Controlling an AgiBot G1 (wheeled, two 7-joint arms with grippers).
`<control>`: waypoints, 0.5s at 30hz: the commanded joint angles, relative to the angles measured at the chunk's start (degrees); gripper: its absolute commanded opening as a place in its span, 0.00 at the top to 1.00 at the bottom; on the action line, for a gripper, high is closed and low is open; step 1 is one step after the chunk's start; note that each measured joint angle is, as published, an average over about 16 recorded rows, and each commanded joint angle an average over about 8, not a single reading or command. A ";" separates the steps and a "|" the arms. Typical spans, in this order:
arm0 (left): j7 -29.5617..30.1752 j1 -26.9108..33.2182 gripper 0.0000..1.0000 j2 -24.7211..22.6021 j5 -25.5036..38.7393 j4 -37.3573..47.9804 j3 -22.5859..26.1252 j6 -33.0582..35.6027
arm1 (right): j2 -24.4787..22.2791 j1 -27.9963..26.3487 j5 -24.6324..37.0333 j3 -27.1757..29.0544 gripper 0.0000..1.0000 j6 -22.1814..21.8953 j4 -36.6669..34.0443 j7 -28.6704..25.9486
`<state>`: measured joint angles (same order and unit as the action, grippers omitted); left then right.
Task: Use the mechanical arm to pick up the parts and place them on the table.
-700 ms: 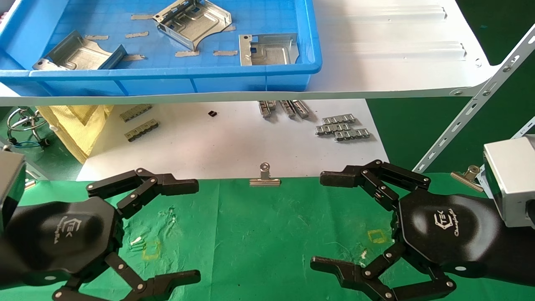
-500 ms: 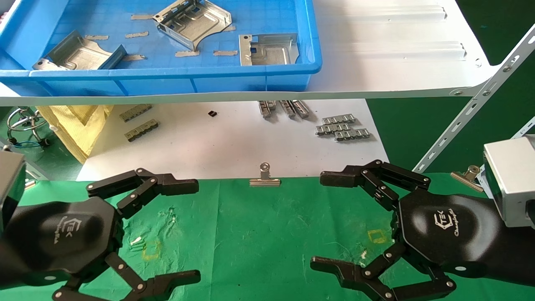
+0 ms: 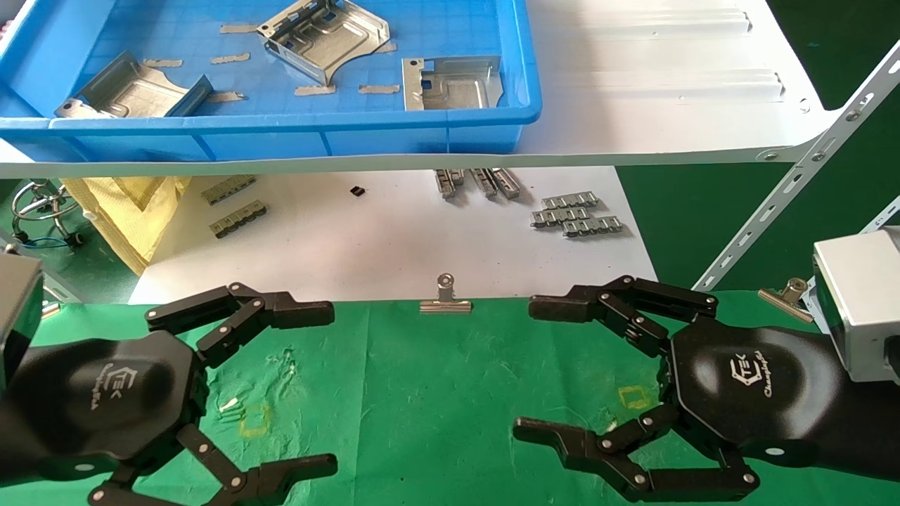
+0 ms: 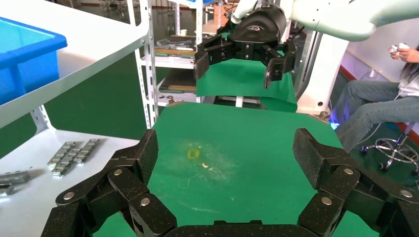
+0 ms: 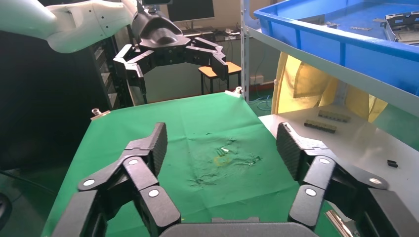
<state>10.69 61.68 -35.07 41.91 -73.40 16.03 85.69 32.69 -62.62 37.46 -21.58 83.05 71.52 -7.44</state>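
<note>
Both grippers hang over the green bench [image 3: 436, 393], facing each other across its middle, and neither holds or touches anything. The right gripper [image 3: 524, 371] is spread wide: its upper finger [image 3: 562, 308] reaches toward the bench's far edge and its lower finger [image 3: 548, 437] lies nearer the robot, with bare cloth showing between them. In the right wrist view the same gripper [image 5: 221, 142] shows its two ribbed pads [image 5: 158, 140] well apart, framing a scuffed yellow mark [image 5: 222, 159] on the cloth, and the other gripper [image 5: 173, 66] shows farther off. The left gripper [image 3: 330, 388] is likewise spread wide and empty, one finger near the far edge and one near the robot; in the left wrist view its pads [image 4: 148, 154] stand well apart over the cloth, with the right gripper [image 4: 238, 69] visible beyond. The parts are not on the bench: three silver plates lie in a blue bin [image 3: 295, 137] on the white shelf [image 3: 668, 84] above and behind the bench. One plate [image 3: 130, 90] sits at the bin's left, one [image 3: 325, 39] lies tilted in the middle toward the back, and one [image 3: 453, 83] lies flat at the right, near the front wall. Under the shelf a white sheet [image 3: 365, 239] carries small grey link strips [image 3: 576, 214], and a binder clip [image 3: 445, 301] pins the cloth at the bench's far edge, between the two grippers.
</note>
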 commanded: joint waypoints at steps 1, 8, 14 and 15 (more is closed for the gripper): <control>0.00 0.00 0.00 0.00 0.00 0.00 0.00 0.00 | 0.00 0.00 0.00 0.00 1.00 0.00 0.00 0.00; 0.01 -0.01 0.00 0.01 -0.01 -0.02 0.00 0.00 | 0.00 0.00 0.00 0.00 1.00 0.00 0.00 0.00; 0.15 0.92 0.00 -0.22 0.11 0.03 -0.02 -0.12 | 0.00 0.00 0.00 0.00 1.00 0.00 0.00 0.00; 0.28 1.62 0.00 -0.39 0.30 0.16 0.02 -0.21 | 0.00 0.00 0.00 0.00 1.00 0.00 0.00 0.00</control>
<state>11.34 65.19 -35.99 42.97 -72.59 16.29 85.19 32.69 -62.62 37.45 -21.58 83.05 71.52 -7.44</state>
